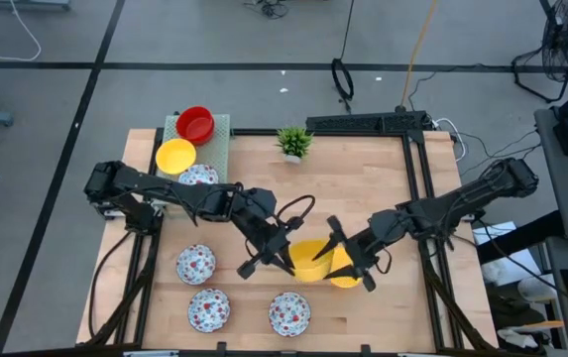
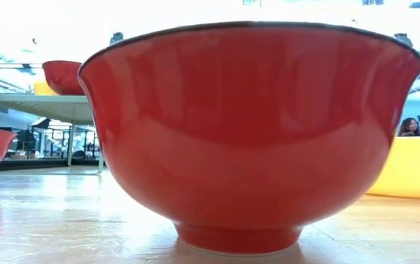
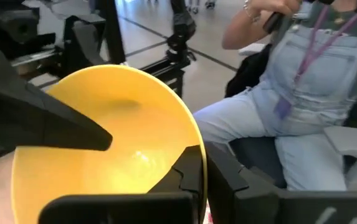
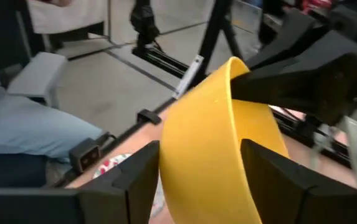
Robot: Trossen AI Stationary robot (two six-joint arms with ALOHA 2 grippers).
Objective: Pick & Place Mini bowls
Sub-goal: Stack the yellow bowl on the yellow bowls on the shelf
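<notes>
My left gripper [image 1: 291, 260] is shut on a yellow mini bowl [image 1: 308, 258] above the table's middle near part. My right gripper [image 1: 351, 256] is open. In the right wrist view its two fingers stand on either side of that bowl's wall [image 4: 209, 143]. A second yellow bowl [image 1: 345, 280] shows below my right gripper. Three white floral bowls [image 1: 195, 264] [image 1: 208, 309] [image 1: 288, 312] rest on their bases near the front edge. At the far left are a red bowl [image 1: 196, 124], a yellow bowl [image 1: 175, 156] and a floral bowl [image 1: 199, 177]. My left gripper pinches the yellow bowl's rim [image 3: 194, 146], one finger [image 3: 187, 177] inside the bowl and the other outside. The fingers come nearly level from the table's left. The bowl is held up tilted, its opening turned toward my left arm. My right gripper: I cannot tell whether its spread fingers touch the bowl.
A green stand [image 1: 219, 139] lies under the red bowl at the far left corner. A small potted plant [image 1: 293, 142] stands at the far edge. In the low view a red bowl [image 2: 250, 132] fills most of the picture. A seated person [image 3: 303, 93] is beyond the table.
</notes>
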